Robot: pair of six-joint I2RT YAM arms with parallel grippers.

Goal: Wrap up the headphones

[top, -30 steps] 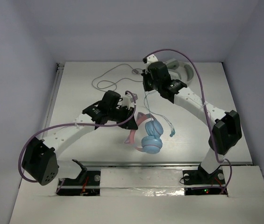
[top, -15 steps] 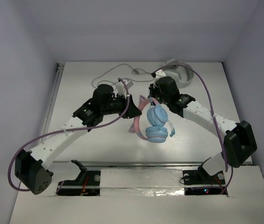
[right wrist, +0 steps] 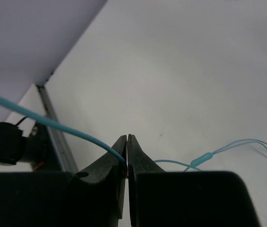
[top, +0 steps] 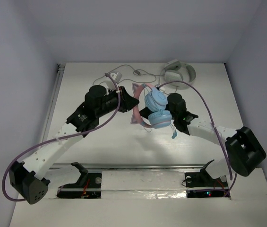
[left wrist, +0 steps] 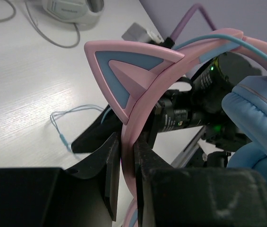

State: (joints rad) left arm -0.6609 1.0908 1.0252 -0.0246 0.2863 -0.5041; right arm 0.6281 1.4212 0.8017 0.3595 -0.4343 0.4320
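Observation:
The headphones have light blue earcups and a pink headband with pointed ears; they hang above the table near its middle. My left gripper is shut on the pink headband, just below one pointed ear. My right gripper sits under the earcups and is shut on the thin light-blue cable. The cable's loose end with its plug trails onto the table, also seen in the right wrist view.
White-grey headphones lie at the back right of the table, their grey cable running left along the back. A metal rail edges the table's left side. The enclosure walls stand close around.
The left gripper has carried the headphones up and toward the back. The right gripper has moved from the back down to beneath the earcups, still holding the cable.

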